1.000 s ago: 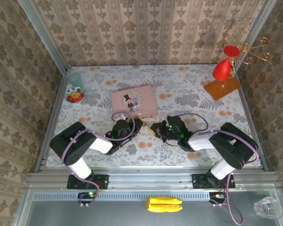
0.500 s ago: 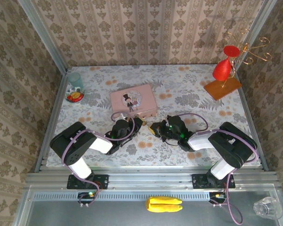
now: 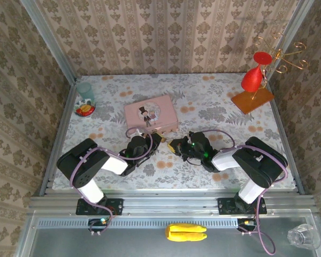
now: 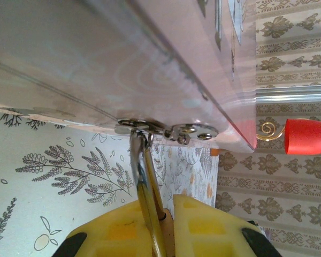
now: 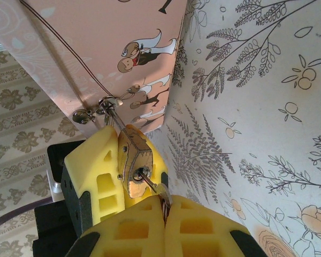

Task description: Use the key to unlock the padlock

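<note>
my right pincer (image 5: 165, 206) is clamped shut on the key (image 5: 151, 186), whose blade sits in the padlock (image 5: 135, 160) just ahead of the tips. the left wrist view gives me the other side: left pincer (image 4: 161, 217) squeezing the padlock edge-on, its shackle (image 4: 137, 155) hooked through the clasp (image 4: 187, 130) of the tin (image 4: 150, 53) beyond.
</note>
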